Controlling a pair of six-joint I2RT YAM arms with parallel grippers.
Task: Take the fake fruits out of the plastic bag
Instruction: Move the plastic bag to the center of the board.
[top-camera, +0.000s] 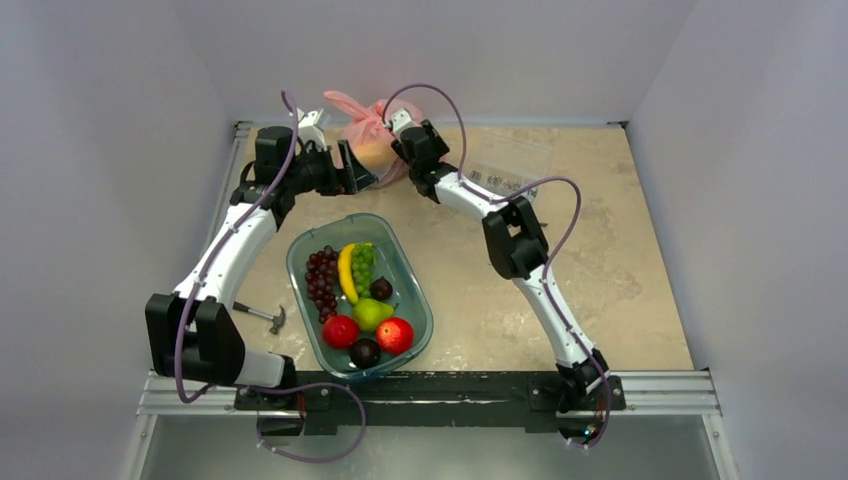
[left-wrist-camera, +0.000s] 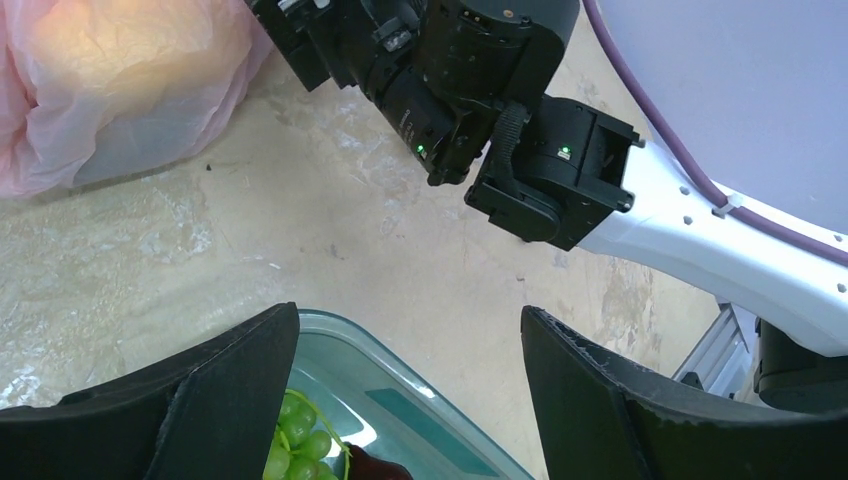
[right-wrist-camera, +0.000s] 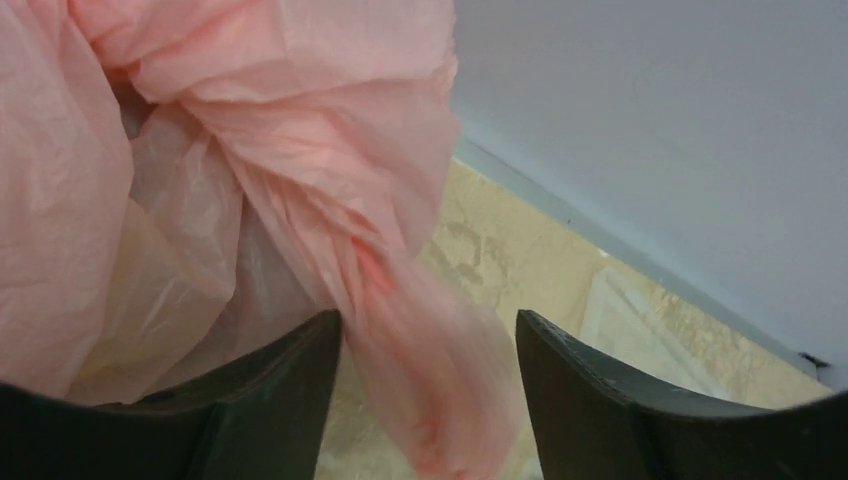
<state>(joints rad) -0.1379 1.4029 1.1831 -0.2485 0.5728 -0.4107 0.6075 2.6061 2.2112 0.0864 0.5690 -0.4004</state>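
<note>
The pink plastic bag (top-camera: 368, 125) lies bunched at the back of the table, against the wall. The fake fruits show only as a yellow-orange glow through its film (left-wrist-camera: 120, 50). My right gripper (right-wrist-camera: 430, 325) is at the bag's top. It is open, and a twisted strand of the bag (right-wrist-camera: 420, 300) hangs between its fingers, close to the left one (right-wrist-camera: 270, 400). My left gripper (left-wrist-camera: 410, 320) hovers just in front of the bag, over the tray's far rim (left-wrist-camera: 440, 400). It is open with nothing between its fingers.
The teal tray (top-camera: 420, 300) in front holds purple and green grapes, a banana, a pear, apples and plums. A small hammer (top-camera: 265, 317) lies left of it. A clear packet (top-camera: 510, 165) lies at the back right. The right arm's wrist (left-wrist-camera: 470, 90) is close to my left gripper.
</note>
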